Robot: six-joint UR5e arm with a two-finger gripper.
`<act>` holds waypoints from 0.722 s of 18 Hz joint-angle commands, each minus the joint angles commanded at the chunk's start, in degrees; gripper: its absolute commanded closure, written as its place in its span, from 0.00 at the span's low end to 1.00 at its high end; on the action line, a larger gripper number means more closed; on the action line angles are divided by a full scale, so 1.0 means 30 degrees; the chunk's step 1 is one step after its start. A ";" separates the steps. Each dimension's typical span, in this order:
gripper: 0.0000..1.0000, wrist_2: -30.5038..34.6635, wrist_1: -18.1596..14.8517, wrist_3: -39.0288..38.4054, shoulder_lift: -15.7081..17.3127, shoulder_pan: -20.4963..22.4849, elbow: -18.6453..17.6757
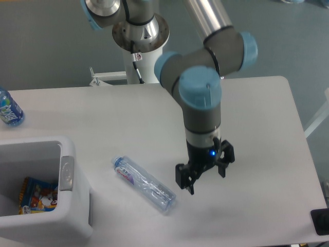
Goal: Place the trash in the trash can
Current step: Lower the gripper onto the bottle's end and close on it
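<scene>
A crushed clear plastic bottle with a pale label lies on its side on the white table, pointing from upper left to lower right. My gripper hangs just right of the bottle's lower end, apart from it, jaws open and empty. The blue-and-orange snack packet lies inside the white trash can at the front left; the can's rim bears a grey oval patch.
An upright blue-labelled bottle stands at the table's left edge. The arm's base stands at the back. A dark object sits at the front right corner.
</scene>
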 joint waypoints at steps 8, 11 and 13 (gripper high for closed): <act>0.00 -0.0352 0.0088 -0.0204 -0.1409 -0.0849 -0.0029; 0.00 -0.0353 0.0059 -0.0933 -0.1438 -0.1405 -0.0235; 0.00 -0.0294 0.0059 -0.1871 -0.1671 -0.1728 -0.0206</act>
